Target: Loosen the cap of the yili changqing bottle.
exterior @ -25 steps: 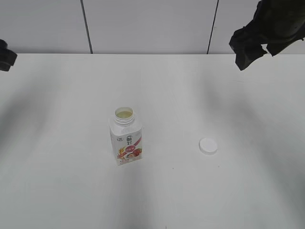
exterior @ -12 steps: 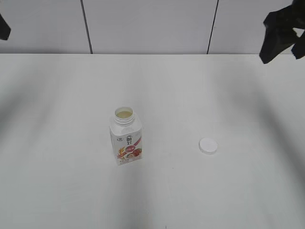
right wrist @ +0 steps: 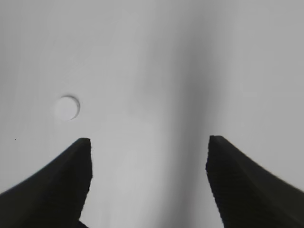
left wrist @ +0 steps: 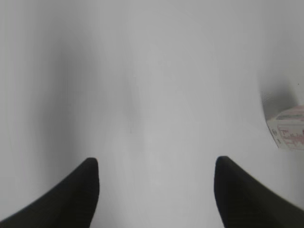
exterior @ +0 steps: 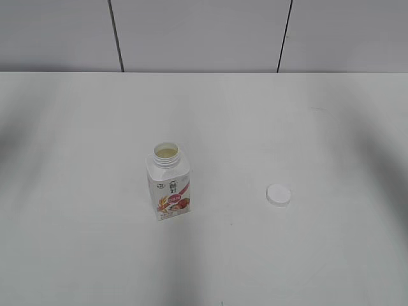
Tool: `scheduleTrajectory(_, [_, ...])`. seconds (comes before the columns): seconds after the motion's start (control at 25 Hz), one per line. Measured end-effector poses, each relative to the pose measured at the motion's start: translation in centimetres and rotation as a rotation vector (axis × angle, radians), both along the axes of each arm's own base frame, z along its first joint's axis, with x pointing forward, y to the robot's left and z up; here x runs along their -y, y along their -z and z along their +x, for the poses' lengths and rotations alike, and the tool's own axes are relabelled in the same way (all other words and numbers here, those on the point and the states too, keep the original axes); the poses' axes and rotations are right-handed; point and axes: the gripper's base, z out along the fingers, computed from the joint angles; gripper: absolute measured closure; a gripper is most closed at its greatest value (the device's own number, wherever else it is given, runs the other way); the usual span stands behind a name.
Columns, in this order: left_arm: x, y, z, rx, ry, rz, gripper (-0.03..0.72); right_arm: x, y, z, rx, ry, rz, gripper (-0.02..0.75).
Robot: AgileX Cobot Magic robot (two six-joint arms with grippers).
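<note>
both pincers hung spread apart with nothing between their fingers: the left pincer (left wrist: 154, 164) above bare counter (exterior: 306, 121), the right pincer (right wrist: 147, 142) likewise. the bottle (exterior: 169, 183) stood upright near the counter's middle, neck uncovered. the cap (exterior: 278, 195) lay flat on the counter, well apart to its right.

One white bottle (exterior: 169, 183), standing open-necked on one white table (exterior: 76, 127); one round white cap (exterior: 278, 195), lying apart to its right; two grippers, left (left wrist: 154, 166) and right (right wrist: 148, 142) (each seen only from its own wrist camera, jaws spread wide)
</note>
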Motion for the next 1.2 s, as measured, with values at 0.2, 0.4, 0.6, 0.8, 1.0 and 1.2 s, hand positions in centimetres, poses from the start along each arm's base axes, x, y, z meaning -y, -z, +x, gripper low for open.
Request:
scheduleTrajectory(0.2, [0.3, 2.0, -2.1, -0.031, -0.006, -0.02, 0.22, 0.3, -0.2, -5.1, 0.024, 0.003, 0.001, 0.143])
scheduleTrajectory(0.4, [0.6, 3.3, -6.5, 0.05, -0.018, -0.011, 0.22, 0.5, 0.9, -9.9, 0.079, 0.009, 0.004, 0.143])
scheduleTrajectory(0.6, [1.1, 4.5, -11.6, 0.104, -0.02, -0.006, 0.22, 0.7, 3.0, -13.8, 0.101, 0.013, 0.005, 0.148])
scheduleTrajectory(0.8, [1.5, 5.3, -16.3, 0.188, -0.018, 0.002, 0.22, 0.9, 4.7, -18.1, 0.169, 0.015, 0.009, 0.178])
scheduleTrajectory(1.0, [1.9, 6.6, -18.7, 0.169, -0.012, -0.017, 0.22, 1.0, 6.1, -20.9, 0.207, 0.021, 0.017, 0.21])
scheduleTrajectory(1.2, [2.2, 7.2, -19.9, 0.163, -0.011, -0.04, 0.22, 1.0, 6.4, -22.9, 0.247, 0.018, 0.019, 0.234])
